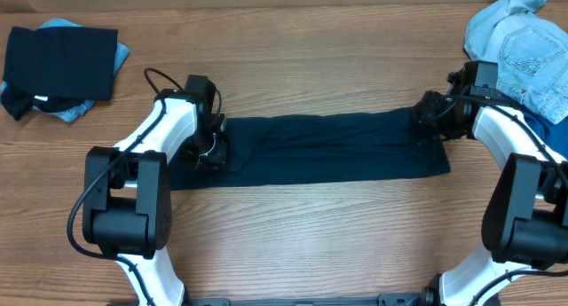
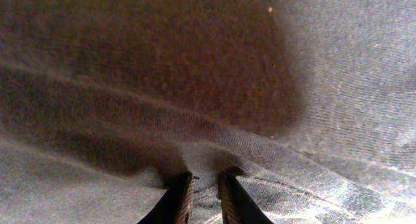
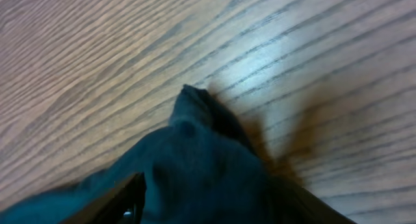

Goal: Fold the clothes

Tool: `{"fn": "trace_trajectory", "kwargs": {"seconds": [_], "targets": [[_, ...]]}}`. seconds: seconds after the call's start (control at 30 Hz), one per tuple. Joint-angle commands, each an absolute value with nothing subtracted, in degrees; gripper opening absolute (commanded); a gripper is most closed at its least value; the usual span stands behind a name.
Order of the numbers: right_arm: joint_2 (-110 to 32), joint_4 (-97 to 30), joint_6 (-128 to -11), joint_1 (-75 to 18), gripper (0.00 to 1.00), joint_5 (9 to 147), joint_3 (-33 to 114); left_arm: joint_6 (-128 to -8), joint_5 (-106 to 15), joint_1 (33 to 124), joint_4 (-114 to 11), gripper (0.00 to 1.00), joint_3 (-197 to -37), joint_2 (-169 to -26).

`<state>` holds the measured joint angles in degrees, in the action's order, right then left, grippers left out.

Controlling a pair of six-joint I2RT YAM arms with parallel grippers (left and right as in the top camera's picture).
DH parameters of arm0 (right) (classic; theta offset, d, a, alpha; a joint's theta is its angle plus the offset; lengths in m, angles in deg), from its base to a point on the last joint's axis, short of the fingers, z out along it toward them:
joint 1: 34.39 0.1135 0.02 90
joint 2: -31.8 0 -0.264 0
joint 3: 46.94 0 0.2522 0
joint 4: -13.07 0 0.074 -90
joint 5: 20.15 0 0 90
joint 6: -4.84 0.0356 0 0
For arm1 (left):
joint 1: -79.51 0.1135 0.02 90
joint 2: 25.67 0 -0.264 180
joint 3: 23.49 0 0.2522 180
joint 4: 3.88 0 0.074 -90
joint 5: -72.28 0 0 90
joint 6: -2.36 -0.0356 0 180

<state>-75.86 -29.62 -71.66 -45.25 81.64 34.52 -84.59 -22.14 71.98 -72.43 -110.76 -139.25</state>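
Navy shirt is laid as a long band between both grippers. Cloth is pinched by the left gripper, nearly closed; the right gripper is spread wide around a loose bunch. Smoothing seems done; a crosswise fold with fresh corner grips is judged next.

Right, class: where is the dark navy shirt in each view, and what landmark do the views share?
Overhead: dark navy shirt spread across the centre.
Left wrist: fills the frame, pinched by left fingers.
Right wrist: bunched, lower centre.
Shared landmark: wood-grain table, overhead and right wrist only.
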Motion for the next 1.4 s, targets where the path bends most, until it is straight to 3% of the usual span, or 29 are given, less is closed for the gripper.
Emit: {"fn": "trace_trajectory", "kwargs": {"seconds": [0.0, 0.27, 0.57, 0.83, 1.1, 1.3, 1.37], "targets": [[-77.3, -28.9, -71.7, -45.4, 0.67, 81.2, 34.3, -83.3, -21.8, 72.1, -70.9, 0.19, -110.0, -139.6], [-80.1, -28.3, -71.7, -45.4, 0.68, 82.2, 34.5, -83.3, -21.8, 72.1, -70.8, 0.19, -110.0, -139.6], [-77.3, -28.2, -72.2, -45.4, 0.60, 83.6, 34.8, -83.3, -21.8, 72.1, -70.7, 0.20, -110.0, -139.6], [-72.5, -30.1, -72.1, -45.4, 0.42, 84.1, 34.8, -83.3, -21.8, 72.1, -70.7, 0.19, -110.0, -139.6], [-72.4, -28.0, -72.0, -45.4, 0.16, 84.1, 34.8, -83.3, -21.8, 72.1, -70.7, 0.19, -110.0, -139.6], [-72.4, -28.4, -71.7, -45.4, 0.14, 83.6, 34.8, -83.3, -21.8, 72.1, -70.5, 0.19, -110.0, -139.6], [-72.4, -28.6, -71.7, -45.4, 0.09, 82.5, 34.8, -83.3, -21.8, 72.1, -70.4, 0.19, -110.0, -139.6]]}}
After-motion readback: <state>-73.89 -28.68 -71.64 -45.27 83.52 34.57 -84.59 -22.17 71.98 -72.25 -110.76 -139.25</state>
